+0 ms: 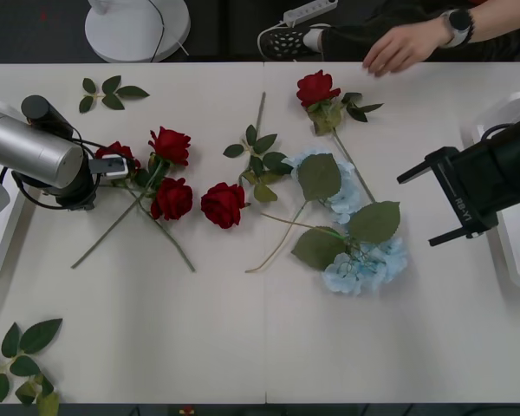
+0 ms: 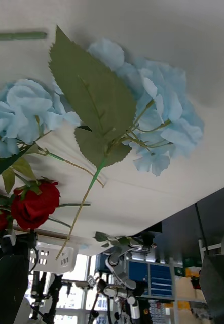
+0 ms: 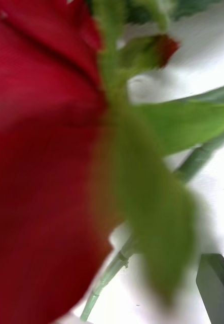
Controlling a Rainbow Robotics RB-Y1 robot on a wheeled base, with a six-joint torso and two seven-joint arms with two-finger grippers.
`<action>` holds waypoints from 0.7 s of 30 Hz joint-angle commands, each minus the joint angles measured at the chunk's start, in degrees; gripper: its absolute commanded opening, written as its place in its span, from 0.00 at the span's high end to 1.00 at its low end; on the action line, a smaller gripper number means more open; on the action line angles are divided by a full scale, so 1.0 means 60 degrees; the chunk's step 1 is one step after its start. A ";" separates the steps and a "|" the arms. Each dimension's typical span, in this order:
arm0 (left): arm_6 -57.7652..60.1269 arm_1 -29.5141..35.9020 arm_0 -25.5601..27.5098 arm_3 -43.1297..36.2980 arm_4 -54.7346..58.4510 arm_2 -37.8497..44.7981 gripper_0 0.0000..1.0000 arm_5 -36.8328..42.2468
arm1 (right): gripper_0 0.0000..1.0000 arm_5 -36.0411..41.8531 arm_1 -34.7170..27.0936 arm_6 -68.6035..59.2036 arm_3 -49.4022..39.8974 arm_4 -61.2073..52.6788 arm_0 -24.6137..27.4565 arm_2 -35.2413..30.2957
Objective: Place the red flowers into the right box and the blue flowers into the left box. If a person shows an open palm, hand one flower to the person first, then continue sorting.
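At mid-left of the front frame, the left gripper (image 1: 113,165) presses against the leftmost of the red flowers (image 1: 117,154), its grip impossible to judge; the right gripper (image 1: 440,196) waits wide open at right. Light, floppy roses handle best by their stiff stems.

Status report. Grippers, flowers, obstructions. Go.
Left gripper down at a red rose in the left cluster, grip unclear. Right gripper open, beside the blue flowers. A person's hand rests palm-down on the far table edge.
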 commanded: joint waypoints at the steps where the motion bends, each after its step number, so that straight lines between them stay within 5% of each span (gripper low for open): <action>1: 0.0182 -0.0623 -0.0343 0.1283 -0.0044 -0.0293 0.00 -0.0259 | 0.00 -0.0533 0.0634 -0.0972 -0.0303 -0.0013 -0.0232 0.0434; 5: 0.0373 -0.0667 -0.0519 0.1415 0.0000 -0.0293 0.00 0.0312 | 0.00 -0.0738 0.1146 -0.1221 -0.0317 0.0367 -0.0232 0.0624; 8: 0.0475 -0.0667 -0.0533 0.1415 0.0117 -0.0293 0.78 0.0532 | 0.00 -0.1192 0.1469 -0.1265 -0.0317 0.0543 -0.0232 0.0917; 10: 0.0548 -0.0667 -0.0533 0.1459 0.0220 -0.0293 1.00 0.0532 | 0.00 -0.1544 0.1615 -0.1294 -0.0317 0.0675 -0.0232 0.1166; 21: 0.0856 -0.0608 -0.0533 0.1767 0.1026 -0.0263 1.00 0.0649 | 0.00 -0.2877 0.2685 -0.1499 0.0020 0.1803 -0.0232 0.2133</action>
